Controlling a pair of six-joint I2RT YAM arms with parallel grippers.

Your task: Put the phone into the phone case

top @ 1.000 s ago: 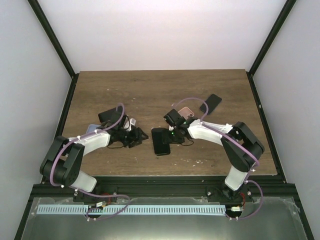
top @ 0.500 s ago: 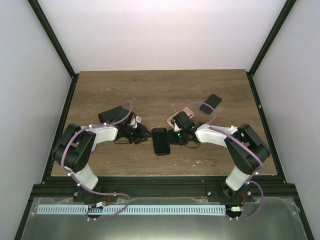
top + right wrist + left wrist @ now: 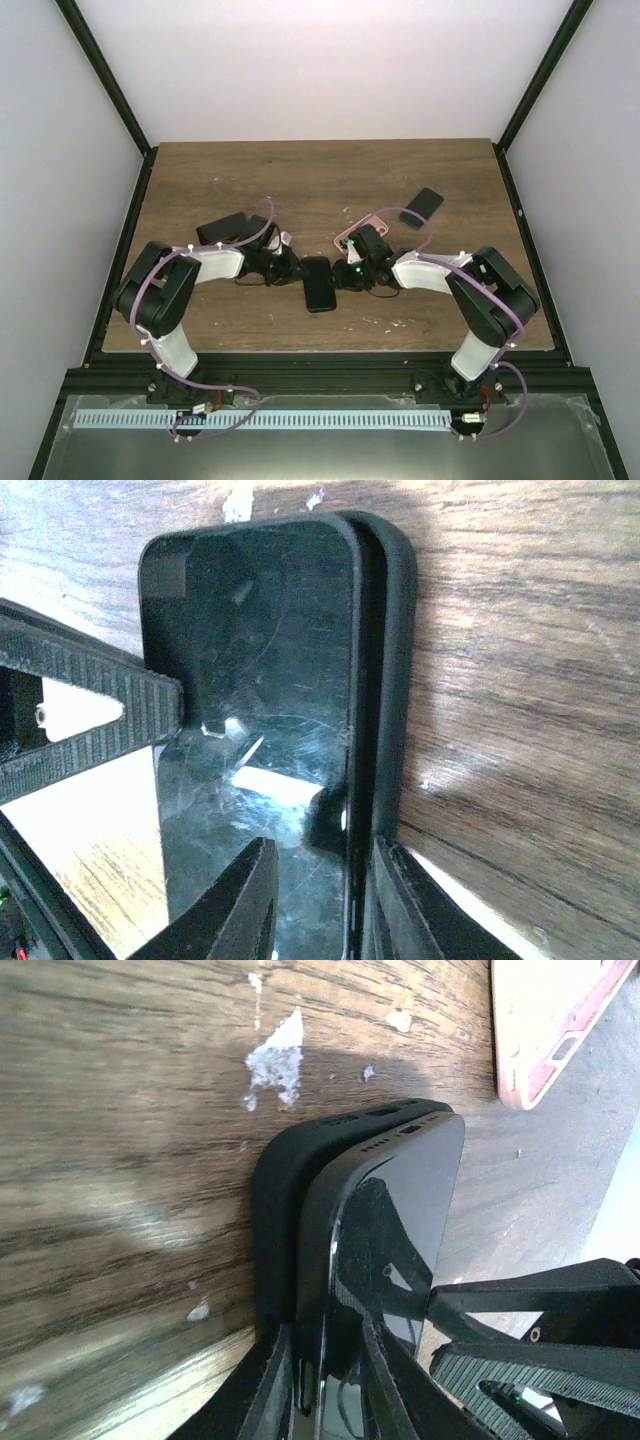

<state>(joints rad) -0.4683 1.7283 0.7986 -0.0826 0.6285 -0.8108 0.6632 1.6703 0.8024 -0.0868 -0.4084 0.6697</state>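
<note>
A black phone [image 3: 319, 283] lies in a black case in the middle of the table, between my two grippers. In the left wrist view the phone [image 3: 410, 1190] sits partly in the case [image 3: 280, 1220], whose rim stands off along the edge. My left gripper [image 3: 325, 1380] is shut on the edge of phone and case together, and shows in the top view [image 3: 291, 268]. My right gripper [image 3: 318, 900] straddles the opposite edge of the phone [image 3: 260, 660] and case [image 3: 395, 630]. One finger is under the case, the other just above the screen, so it is open. It shows in the top view [image 3: 346, 274].
A pink case [image 3: 350, 236] lies just behind the right gripper and also shows in the left wrist view [image 3: 545, 1030]. Another black phone [image 3: 421, 207] lies at the back right. A black flat item [image 3: 222, 228] lies behind the left arm.
My left gripper has moved right, up to the phone's left edge, and closed on it. My right gripper has stayed at the right edge. The phone has shifted slightly left.
</note>
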